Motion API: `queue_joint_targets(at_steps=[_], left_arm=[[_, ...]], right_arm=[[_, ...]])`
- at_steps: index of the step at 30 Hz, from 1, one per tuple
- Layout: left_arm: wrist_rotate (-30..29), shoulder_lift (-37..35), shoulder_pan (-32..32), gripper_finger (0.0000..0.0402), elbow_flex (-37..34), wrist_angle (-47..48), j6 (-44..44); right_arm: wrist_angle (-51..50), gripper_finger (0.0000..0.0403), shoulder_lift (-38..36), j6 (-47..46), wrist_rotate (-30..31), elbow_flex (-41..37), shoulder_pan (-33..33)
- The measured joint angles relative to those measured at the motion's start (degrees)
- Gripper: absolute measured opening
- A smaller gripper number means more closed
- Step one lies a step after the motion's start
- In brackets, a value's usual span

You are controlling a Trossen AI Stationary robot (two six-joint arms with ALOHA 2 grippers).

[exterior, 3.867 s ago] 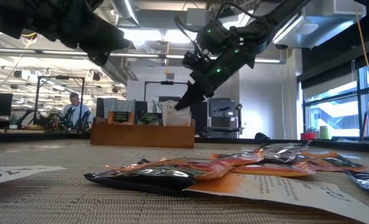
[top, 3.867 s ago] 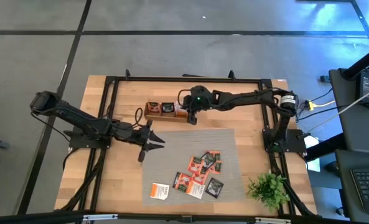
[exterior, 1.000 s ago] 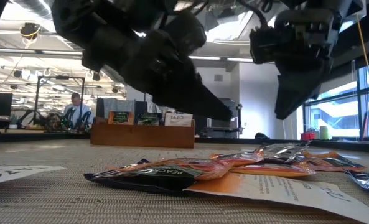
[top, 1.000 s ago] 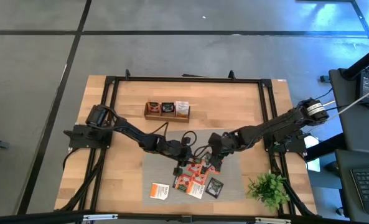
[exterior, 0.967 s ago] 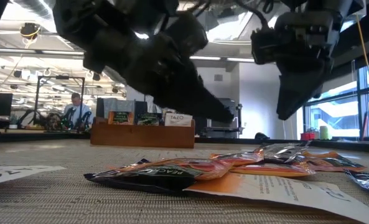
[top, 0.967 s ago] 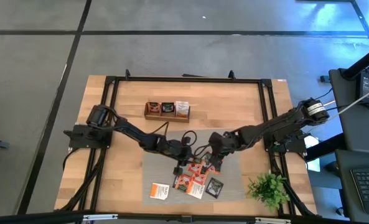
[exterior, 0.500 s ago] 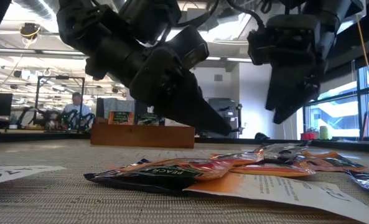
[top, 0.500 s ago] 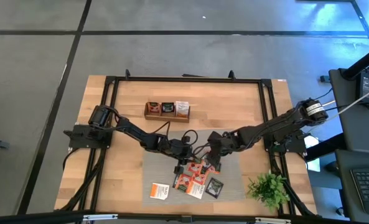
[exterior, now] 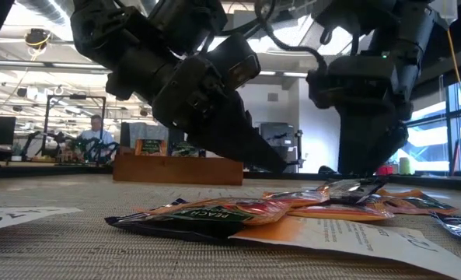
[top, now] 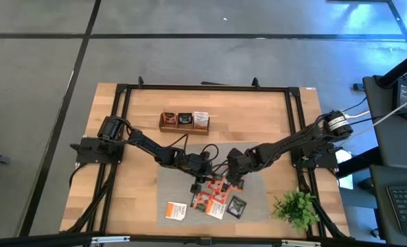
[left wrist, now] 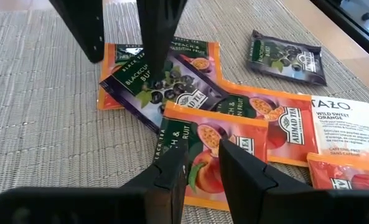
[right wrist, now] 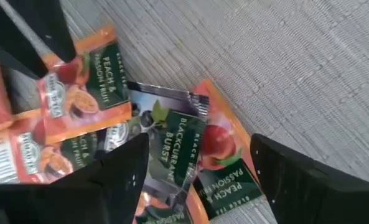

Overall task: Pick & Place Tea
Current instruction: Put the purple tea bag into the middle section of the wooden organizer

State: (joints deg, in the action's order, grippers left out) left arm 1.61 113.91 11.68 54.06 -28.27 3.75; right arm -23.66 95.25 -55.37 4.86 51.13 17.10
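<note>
I am watching both dark arms reaching in over the grey woven mat, meeting above the loose pile of small flat square tea sachets that is lying on the mat's near half. The right gripper is coming down from the pile's far right side, its arm stretching low and long from its base at the table's right edge, wrist pitching steeply down; its two dark fingers are standing wide apart, straddling a dark purple-black blackcurrant sachet that is lying on top of an orange peach sachet, and I am seeing nothing gripped between them. The left gripper is angling in from the pile's left, its arm bending at the elbow and sloping down toward the mat; its fingers are sitting with a narrow gap between them just over another orange peach-and-passionfruit sachet, and I cannot tell whether they are pinching its edge. From table height the two grippers are hanging close together just behind the sachets. A white sachet with orange print is lying apart, left of the pile. The long brown wooden three-compartment tray is sitting well beyond the pile, with sachets standing in it, and the small green leafy plant is standing to the pile's right.
</note>
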Motion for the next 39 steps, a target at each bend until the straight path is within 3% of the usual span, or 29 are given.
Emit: queue_joint_targets(at_steps=[18,39], left_arm=[[-0.04,0.0,0.0,0.0088,0.0,0.26,0.0],[-0.04,-0.02,0.0,0.0088,-0.02,0.26,0.0]], right_arm=[[4.22,0.0269,1.18,-1.99,-6.22,0.0,-0.03],[4.13,0.0062,1.15,-0.93,-6.48,0.0,-0.04]])
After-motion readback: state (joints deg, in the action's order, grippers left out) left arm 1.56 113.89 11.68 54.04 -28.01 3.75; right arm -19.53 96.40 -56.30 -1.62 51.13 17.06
